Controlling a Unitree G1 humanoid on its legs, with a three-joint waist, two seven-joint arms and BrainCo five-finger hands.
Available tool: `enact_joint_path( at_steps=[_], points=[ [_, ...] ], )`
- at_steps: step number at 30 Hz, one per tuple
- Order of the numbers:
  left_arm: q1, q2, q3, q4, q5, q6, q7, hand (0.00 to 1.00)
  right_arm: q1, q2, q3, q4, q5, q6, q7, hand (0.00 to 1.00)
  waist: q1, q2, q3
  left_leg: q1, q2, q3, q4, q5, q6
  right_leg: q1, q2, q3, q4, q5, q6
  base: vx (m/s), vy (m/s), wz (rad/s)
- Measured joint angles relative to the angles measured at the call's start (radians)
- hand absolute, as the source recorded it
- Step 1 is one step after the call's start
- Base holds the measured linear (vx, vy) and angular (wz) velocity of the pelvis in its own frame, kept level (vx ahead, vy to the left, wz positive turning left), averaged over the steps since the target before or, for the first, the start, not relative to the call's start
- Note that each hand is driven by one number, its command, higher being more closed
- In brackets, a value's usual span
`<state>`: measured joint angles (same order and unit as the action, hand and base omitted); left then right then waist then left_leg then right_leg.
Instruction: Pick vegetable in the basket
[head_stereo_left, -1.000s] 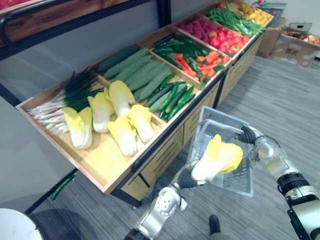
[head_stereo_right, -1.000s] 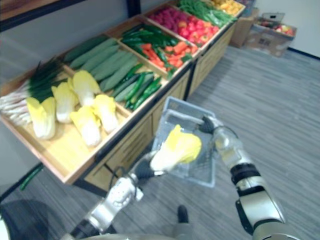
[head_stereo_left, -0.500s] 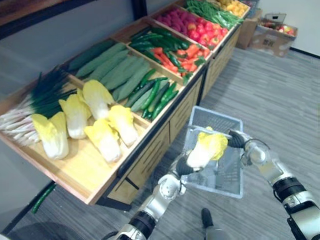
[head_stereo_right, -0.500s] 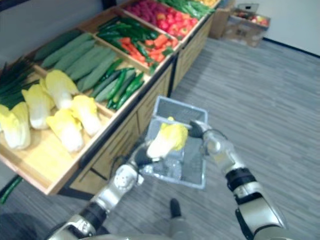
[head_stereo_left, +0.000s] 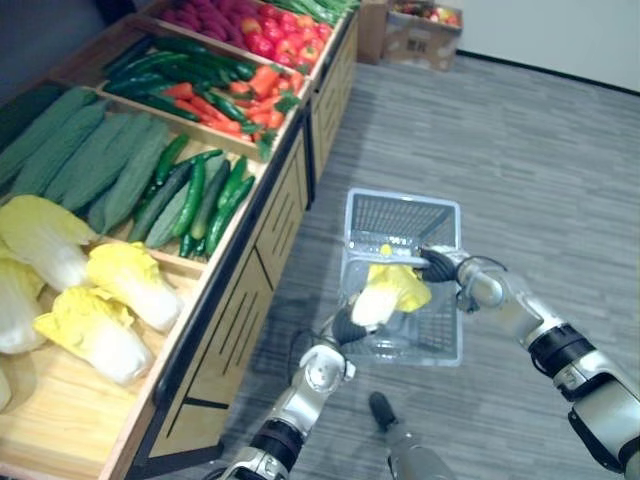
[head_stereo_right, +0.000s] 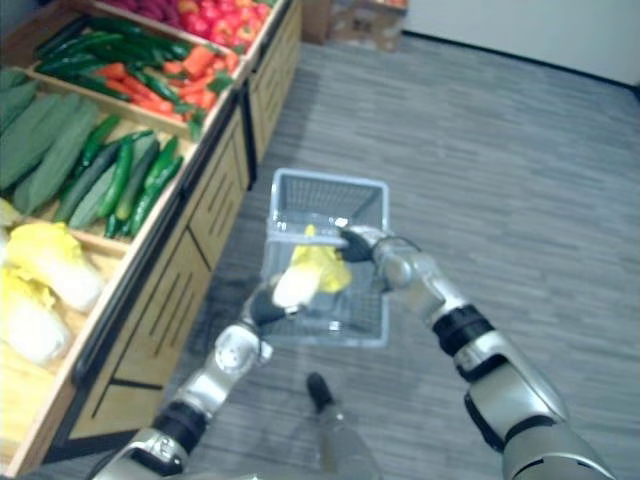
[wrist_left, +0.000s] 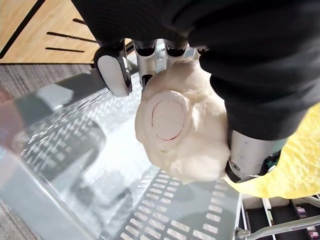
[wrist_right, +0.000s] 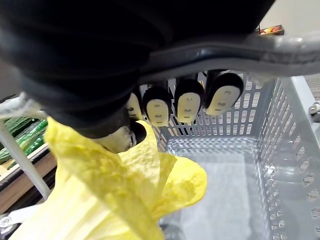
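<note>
step: drop-off, left hand curled round the cabbage above the basket | right hand fisted on its handle | next: guess lower, then uncurl

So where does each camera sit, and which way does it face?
Left eye view: on the head, facing down at the basket and shelf; both arms show, left hand on the cabbage, right hand on the basket's handle.
Right eye view: beside it, same scene.
Left wrist view: on the left wrist, facing along that hand at the cabbage's cut base.
Right wrist view: on the right wrist, facing into the basket past its curled fingers.
Both wrist views share cabbage and basket.
</note>
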<state>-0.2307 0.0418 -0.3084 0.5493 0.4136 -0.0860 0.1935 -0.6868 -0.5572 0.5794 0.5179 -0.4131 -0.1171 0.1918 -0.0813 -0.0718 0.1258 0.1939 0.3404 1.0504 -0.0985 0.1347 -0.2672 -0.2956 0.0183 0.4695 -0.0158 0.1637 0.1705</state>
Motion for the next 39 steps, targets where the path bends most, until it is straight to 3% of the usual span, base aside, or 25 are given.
enact_joint_path(
  at_steps=[8, 22, 33, 36, 39],
  points=[
    [-0.026, -0.002, 0.041, 0.047, 0.021, 0.007, -0.009, 0.00, -0.026, 0.027, 0.018, 0.000, -0.012, 0.004, 0.014, 1.00, 0.000, 0.011, 0.054, 0.021, -0.003, 0.036, 0.000, -0.003, 0.002, 0.000, 0.014, 0.031, 0.001, 0.008, -0.001, -0.07, 0.036, -0.12],
    [-0.043, -0.001, 0.070, 0.056, 0.023, 0.041, -0.067, 0.00, -0.028, 0.029, 0.014, -0.032, -0.009, 0.008, 0.045, 1.00, 0.002, 0.042, 0.098, 0.037, -0.006, 0.034, 0.001, -0.011, 0.002, 0.019, 0.009, 0.027, 0.000, 0.007, -0.001, -0.11, 0.018, 0.01],
    [-0.057, -0.021, 0.068, 0.050, 0.018, 0.094, -0.155, 0.00, 0.051, 0.028, -0.113, -0.042, -0.008, 0.030, 0.080, 1.00, 0.005, 0.054, 0.105, 0.024, -0.006, 0.002, 0.000, -0.010, 0.003, 0.028, -0.008, -0.002, -0.004, 0.005, 0.002, -0.12, 0.017, 0.09],
    [-0.016, 0.008, -0.004, -0.113, -0.016, 0.118, -0.198, 0.00, 0.107, 0.025, -0.204, -0.043, 0.003, 0.034, 0.080, 1.00, 0.005, 0.063, 0.107, 0.001, -0.002, -0.048, 0.000, -0.006, 0.008, 0.045, -0.028, -0.048, -0.015, 0.004, 0.003, -0.10, 0.017, 0.37],
    [0.070, 0.113, -0.104, -0.356, -0.110, 0.085, -0.285, 0.00, 0.192, 0.010, -0.283, -0.042, 0.032, 0.048, 0.080, 1.00, 0.016, 0.077, 0.105, -0.002, 0.004, -0.107, 0.000, -0.006, 0.008, 0.085, -0.050, -0.107, -0.023, -0.011, 0.006, -0.08, 0.025, 0.62]
  ],
)
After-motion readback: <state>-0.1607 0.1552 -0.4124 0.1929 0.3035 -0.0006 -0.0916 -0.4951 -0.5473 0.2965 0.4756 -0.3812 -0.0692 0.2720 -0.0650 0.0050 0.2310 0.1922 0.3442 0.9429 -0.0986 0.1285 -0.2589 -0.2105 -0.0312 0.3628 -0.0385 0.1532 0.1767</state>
